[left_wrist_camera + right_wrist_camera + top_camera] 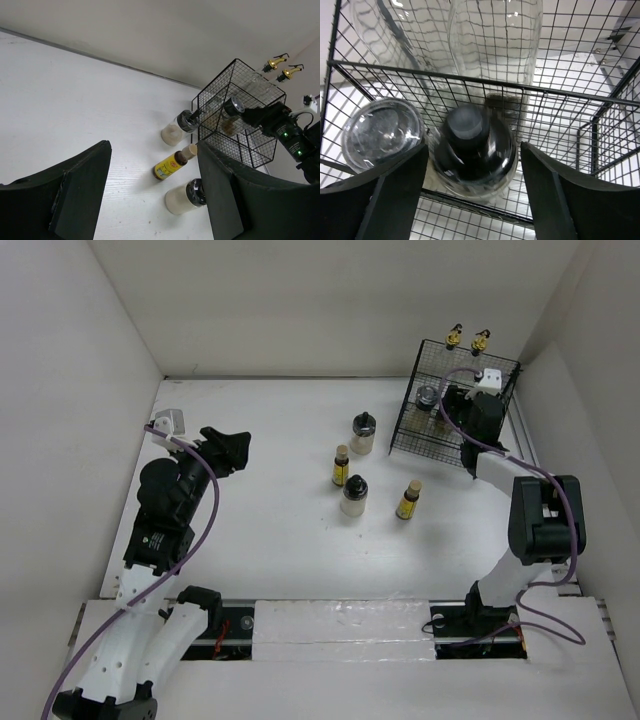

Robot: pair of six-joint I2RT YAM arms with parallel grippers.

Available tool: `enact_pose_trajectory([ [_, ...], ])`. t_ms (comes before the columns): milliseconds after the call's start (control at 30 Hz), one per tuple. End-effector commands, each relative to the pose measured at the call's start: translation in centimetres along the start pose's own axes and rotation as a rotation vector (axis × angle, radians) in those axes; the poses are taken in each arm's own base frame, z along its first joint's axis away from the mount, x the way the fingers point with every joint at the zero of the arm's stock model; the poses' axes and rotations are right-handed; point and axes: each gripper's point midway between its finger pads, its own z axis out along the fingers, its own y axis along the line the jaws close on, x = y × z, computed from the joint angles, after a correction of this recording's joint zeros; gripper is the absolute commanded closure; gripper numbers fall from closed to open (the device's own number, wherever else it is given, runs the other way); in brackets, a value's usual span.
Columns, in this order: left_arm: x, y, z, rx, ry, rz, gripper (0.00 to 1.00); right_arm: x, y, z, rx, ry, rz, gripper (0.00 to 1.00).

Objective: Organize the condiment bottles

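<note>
My right gripper point(452, 400) reaches into the black wire rack point(420, 445) at the back right. In the right wrist view its jaws point(473, 147) stand open around a blurred black-capped jar point(467, 125), with a thin gap on each side. A second jar with a shiny lid point(382, 132) sits to its left. Two tall glass bottles point(495, 45) with gold pourers point(455, 337) stand at the rack's back. On the table stand two black-capped jars point(363, 432) point(354, 495) and two yellow tan-capped bottles point(341, 466) point(408, 500). My left gripper point(232, 448) is open and empty, well left of them.
White walls close in the table on three sides. The rack stands in the back right corner against the wall. In the left wrist view the open fingers point(75, 190) frame one yellow bottle point(172, 164), two jars point(182, 197) and the rack point(250, 150).
</note>
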Motion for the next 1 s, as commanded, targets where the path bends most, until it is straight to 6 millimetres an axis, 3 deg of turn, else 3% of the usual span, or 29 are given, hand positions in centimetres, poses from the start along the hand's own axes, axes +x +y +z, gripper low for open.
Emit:
enact_pose_trajectory([
  [0, -1.0, -0.8, 0.2, 0.038, -0.039, 0.006, 0.35, -2.7, 1.4, 0.6, -0.039, -0.072, 0.046, 0.19],
  [100, -1.0, -0.8, 0.2, 0.038, -0.039, 0.006, 0.35, -2.9, 1.4, 0.4, -0.037, -0.061, 0.045, 0.13],
  [233, -1.2, -0.9, 0.0, 0.043, -0.047, 0.006, 0.35, -5.2, 1.4, -0.5, -0.031, -0.087, 0.037, 0.11],
  [367, -1.0, -0.8, 0.2, 0.038, -0.039, 0.006, 0.35, -9.3, 1.5, -2.9, -0.033, -0.176, 0.024, 0.11],
  [467, -1.0, -0.8, 0.2, 0.038, -0.039, 0.006, 0.35, -10.0, 4.0, -4.6, -0.087, -0.194, -0.020, 0.28],
  [500, -1.0, -0.8, 0.2, 0.038, -0.039, 0.006, 0.35, -10.1, 4.9, -5.0, -0.105, -0.194, -0.042, 0.49],
  [533, -1.0, -0.8, 0.2, 0.038, -0.039, 0.006, 0.35, -10.5, 5.8, -5.4, -0.125, -0.195, -0.043, 0.63],
  [567, -1.0, -0.8, 0.2, 0.038, -0.039, 0.006, 0.35, -9.7, 8.2, -5.8, -0.186, -0.174, -0.061, 0.74],
  [633, -1.3, -0.7, 0.0, 0.033, -0.053, 0.006, 0.35, -9.3, 10.8, -6.4, -0.253, -0.157, -0.077, 0.82],
  [700, -1.1, -0.6, 0.0, 0.027, -0.044, 0.005, 0.35, -7.4, 14.9, -7.3, -0.371, -0.117, -0.100, 0.82],
  [733, -1.1, -0.6, 0.0, 0.027, -0.044, 0.005, 0.36, -6.6, 16.4, -7.2, -0.407, -0.095, -0.106, 0.69],
  [800, -1.1, -0.6, 0.0, 0.027, -0.044, 0.005, 0.36, -5.0, 19.5, -7.9, -0.515, -0.049, -0.120, 0.54],
  [867, -1.1, -0.6, 0.0, 0.027, -0.044, 0.005, 0.36, -3.8, 21.3, -7.4, -0.563, -0.014, -0.129, 0.36],
  [967, -1.0, -0.8, 0.0, 0.037, -0.037, 0.006, 0.36, -1.5, 23.7, -6.3, -0.623, 0.058, -0.175, 0.30],
])
